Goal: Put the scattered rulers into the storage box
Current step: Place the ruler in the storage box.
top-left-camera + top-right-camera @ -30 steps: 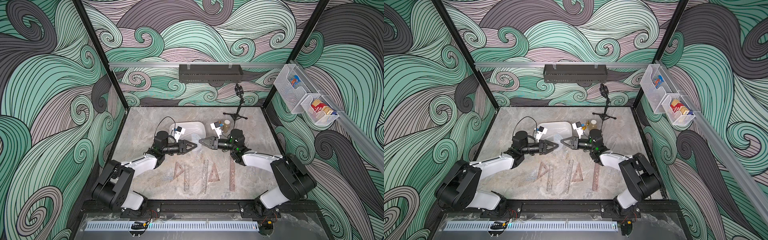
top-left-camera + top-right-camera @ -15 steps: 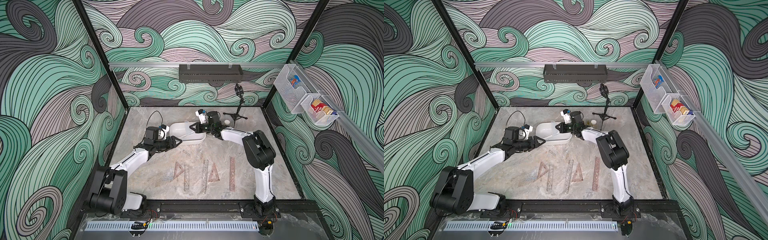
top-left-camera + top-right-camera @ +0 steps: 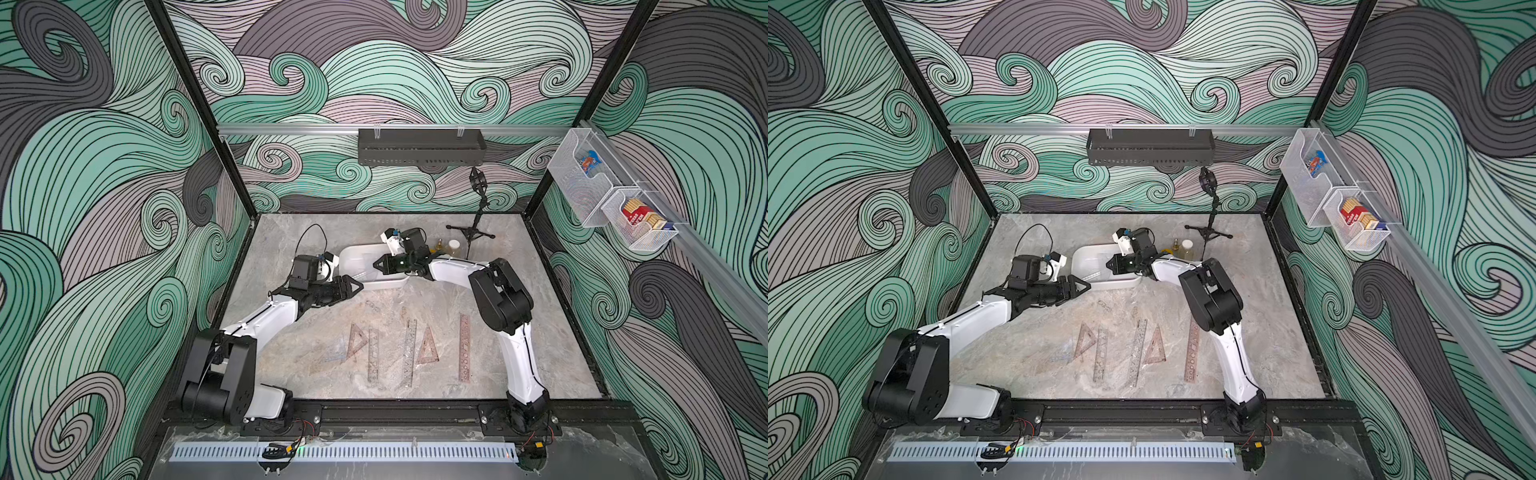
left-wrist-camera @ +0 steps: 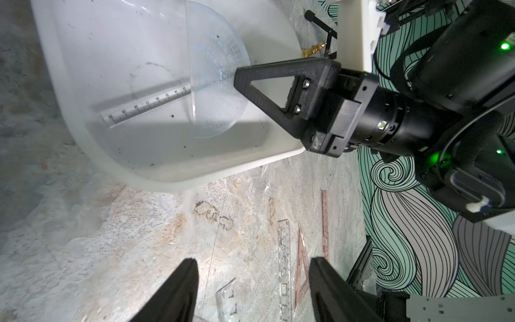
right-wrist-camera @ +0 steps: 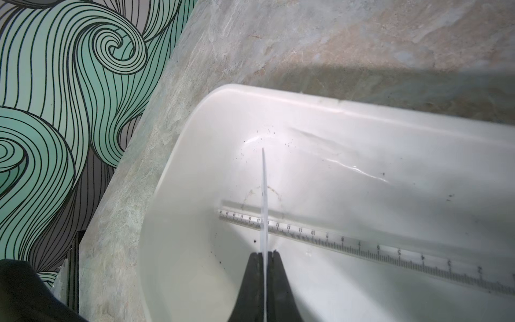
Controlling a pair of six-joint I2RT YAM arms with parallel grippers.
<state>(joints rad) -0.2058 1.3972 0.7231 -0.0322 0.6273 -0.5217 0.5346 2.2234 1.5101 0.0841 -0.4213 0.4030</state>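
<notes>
Okay, both top views first. We see the storage box [image 3: 384, 284] [image 3: 1117, 284] toward the back of the table [image 3: 540, 332], white with low walls. The right jaws hang over its inside, pressed together; what they pinch is too thin to read from up here. The left jaws are just beside the box's near left corner, spread, nothing between them. Well apart from the box, toward the front, rulers lie flat in a row: brown triangle [image 3: 355, 344], straight strip [image 3: 372, 353], second straight strip [image 3: 409, 351], second brown triangle [image 3: 428, 345], pinkish strip [image 3: 464, 347].

Left wrist view next. Our left fingertips [image 4: 184, 281] stand wide apart over bare table, beside the storage box [image 4: 167, 174]. Inside the box a clear ruler [image 4: 145, 107] lies flat on the floor. The right jaws pinch the curved edge of a clear protractor [image 4: 217, 83], held over that ruler; we cannot tell if it touches the floor.

Right wrist view. The right jaws are closed on the protractor [image 5: 264, 195], seen edge-on as a thin line. It crosses over the clear ruler [image 5: 362, 249], which runs along the box floor. Bare table shows beyond the box's rim.
</notes>
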